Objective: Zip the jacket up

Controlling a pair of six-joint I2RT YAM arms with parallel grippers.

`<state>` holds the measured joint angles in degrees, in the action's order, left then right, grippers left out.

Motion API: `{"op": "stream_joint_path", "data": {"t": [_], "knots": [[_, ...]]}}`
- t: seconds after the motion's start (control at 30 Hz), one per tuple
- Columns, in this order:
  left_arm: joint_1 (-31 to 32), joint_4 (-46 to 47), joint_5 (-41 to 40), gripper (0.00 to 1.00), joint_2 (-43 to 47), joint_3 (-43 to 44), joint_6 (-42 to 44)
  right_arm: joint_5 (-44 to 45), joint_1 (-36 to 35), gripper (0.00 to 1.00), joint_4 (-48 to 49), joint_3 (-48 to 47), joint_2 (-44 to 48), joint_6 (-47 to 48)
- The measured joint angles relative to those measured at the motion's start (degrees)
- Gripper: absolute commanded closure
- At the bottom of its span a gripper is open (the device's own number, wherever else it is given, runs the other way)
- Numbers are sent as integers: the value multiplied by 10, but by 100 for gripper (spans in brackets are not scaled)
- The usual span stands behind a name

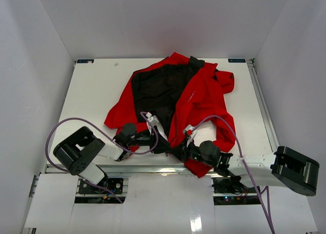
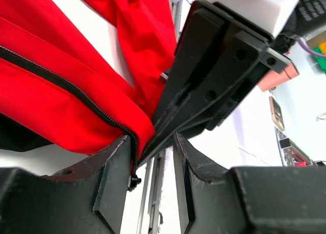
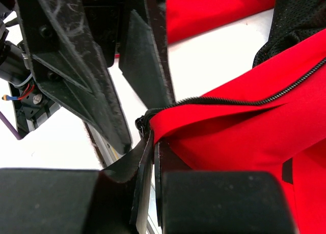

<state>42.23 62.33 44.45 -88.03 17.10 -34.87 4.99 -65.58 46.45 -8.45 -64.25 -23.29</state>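
Note:
The red jacket (image 1: pixel 204 96) lies open on the table, its black lining (image 1: pixel 158 91) facing up. Both grippers meet at its bottom hem near the front edge. My left gripper (image 1: pixel 155 137) (image 2: pixel 152 157) is open. The black end of one zipper row (image 2: pixel 134 181) hangs against the inner face of its left finger (image 2: pixel 112 178), with only a bare gap between the fingers. My right gripper (image 1: pixel 184 148) (image 3: pixel 154 142) is shut on the corner of the front edge with that zipper row, just below the row's end (image 3: pixel 141 124). The zipper teeth (image 3: pixel 244 103) run off to the right.
The white table (image 1: pixel 91 91) is boxed in by white walls on three sides. A metal rail (image 1: pixel 153 169) runs along the front edge under both grippers. Purple cables (image 1: pixel 56 129) loop beside the left arm and over the right arm. A sleeve (image 1: pixel 226 129) trails at the right.

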Motion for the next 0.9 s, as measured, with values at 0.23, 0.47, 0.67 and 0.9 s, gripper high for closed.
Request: {"op": "stream_joint_path", "data": {"t": [0.23,0.47,0.67,0.9], "knots": [[2,-83,-9,49,13,24,24,8,0,92,-6,3,0,2],[4,-125,-12,82,15,35,31,10,1,91,-16,7,0,4],[2,-110,-1,100,12,35,14,3,-1,61,-13,7,6,12],[2,-75,7,100,11,35,-12,-5,-1,53,14,15,18,14]]}}
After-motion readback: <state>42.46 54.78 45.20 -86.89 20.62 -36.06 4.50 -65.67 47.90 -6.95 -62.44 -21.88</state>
